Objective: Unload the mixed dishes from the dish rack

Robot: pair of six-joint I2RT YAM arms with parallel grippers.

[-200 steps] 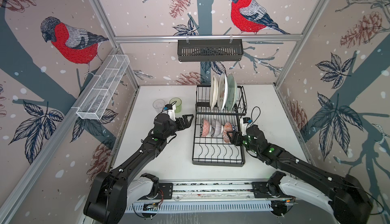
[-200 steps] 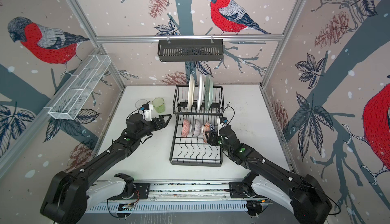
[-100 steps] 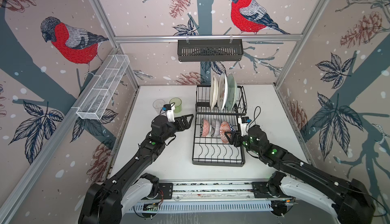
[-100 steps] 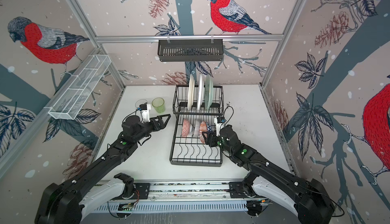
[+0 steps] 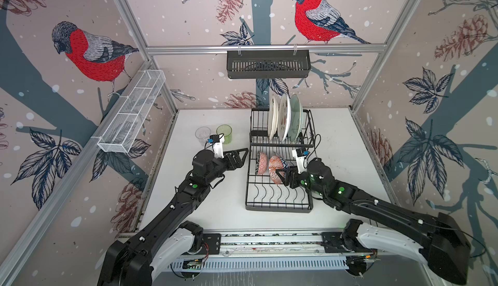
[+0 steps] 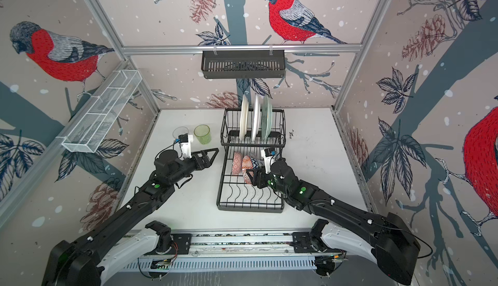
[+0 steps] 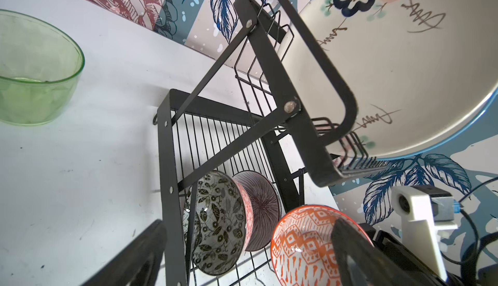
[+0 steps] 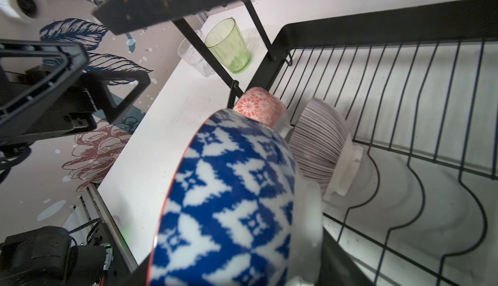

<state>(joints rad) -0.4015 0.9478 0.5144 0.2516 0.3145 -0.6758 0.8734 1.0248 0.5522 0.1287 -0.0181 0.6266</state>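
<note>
The dish rack [image 5: 277, 206] [image 6: 249, 203] is black wire and stands mid-table. Three plates [image 5: 286, 117] [image 6: 255, 118] stand upright in its raised back section; the flowered one [image 7: 404, 69] faces the left wrist view. My right gripper [image 5: 283, 175] [image 6: 252, 176] [image 8: 242, 244] is shut on a bowl, blue-and-white outside [image 8: 229, 203] and orange inside [image 7: 299, 244], held just above the tray. A pink bowl [image 5: 261, 163] [image 8: 258, 106] and a striped bowl [image 7: 262, 207] [image 8: 320, 141] stand in the tray. My left gripper [image 5: 239, 154] [image 6: 210, 154] [image 7: 248, 260] hangs open and empty left of the rack.
A green tumbler [image 5: 224, 134] [image 6: 202, 134] and a clear tumbler [image 5: 202, 135] [image 6: 180, 133] stand on the white table at the back left. A black slotted basket [image 5: 268, 65] hangs on the back wall. A long white mesh basket [image 5: 132, 114] runs along the left wall.
My right gripper has moved the blue-and-white bowl leftward along the row of bowls, toward the pink one. The left gripper has hardly moved.
</note>
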